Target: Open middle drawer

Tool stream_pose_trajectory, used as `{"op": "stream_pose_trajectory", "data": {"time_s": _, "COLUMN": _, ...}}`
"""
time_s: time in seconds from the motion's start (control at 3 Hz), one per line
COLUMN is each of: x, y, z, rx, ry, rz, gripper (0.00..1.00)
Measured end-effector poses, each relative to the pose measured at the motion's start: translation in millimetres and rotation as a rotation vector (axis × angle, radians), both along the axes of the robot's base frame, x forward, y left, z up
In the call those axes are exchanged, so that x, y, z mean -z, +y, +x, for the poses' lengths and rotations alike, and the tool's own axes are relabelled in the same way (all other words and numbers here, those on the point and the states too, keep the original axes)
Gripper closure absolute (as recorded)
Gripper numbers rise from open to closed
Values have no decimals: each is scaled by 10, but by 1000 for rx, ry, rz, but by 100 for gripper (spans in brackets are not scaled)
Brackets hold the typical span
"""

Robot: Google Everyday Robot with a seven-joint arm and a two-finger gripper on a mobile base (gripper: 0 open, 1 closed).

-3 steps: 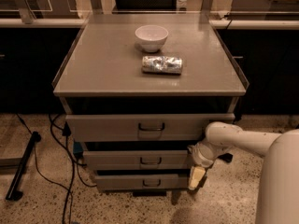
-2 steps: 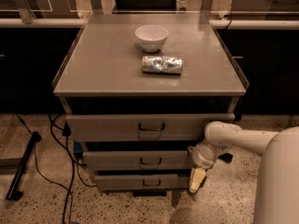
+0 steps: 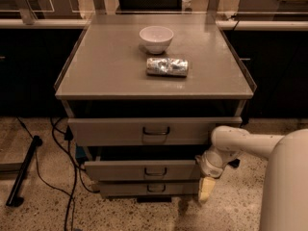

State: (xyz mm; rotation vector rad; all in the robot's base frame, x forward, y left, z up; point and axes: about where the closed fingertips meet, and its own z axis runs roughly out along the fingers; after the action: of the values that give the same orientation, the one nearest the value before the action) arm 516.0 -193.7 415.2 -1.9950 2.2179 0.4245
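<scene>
The grey cabinet has three drawers. The middle drawer [image 3: 139,170] is a low wide grey front with a small dark wire handle [image 3: 155,172] at its centre. It stands slightly forward of the bottom drawer [image 3: 144,188]. The taller top drawer [image 3: 139,131] is above it. My gripper [image 3: 206,189] hangs at the end of the white arm [image 3: 231,146] at the right end of the middle and bottom drawers, pale fingers pointing down toward the floor. It is well right of the handle and holds nothing that I can see.
A white bowl [image 3: 156,38] and a crumpled silver packet [image 3: 167,67] lie on the cabinet top [image 3: 106,71]. Black cables [image 3: 67,177] and a dark bar [image 3: 21,172] lie on the speckled floor at left. My white body [image 3: 288,186] fills the lower right.
</scene>
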Motion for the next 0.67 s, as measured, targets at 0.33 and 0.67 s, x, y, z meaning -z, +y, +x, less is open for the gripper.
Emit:
{"op": "stream_pose_trajectory", "data": {"time_s": 0.33, "x": -25, "y": -80, "z": -203, "rx": -3, "ry": 43, "rz": -15, "gripper": 0}}
{"op": "stream_pose_trajectory", "data": {"time_s": 0.67, "x": -90, "y": -178, "z": -450, "rx": 0, "ry": 81, "rz": -33, "gripper": 0}}
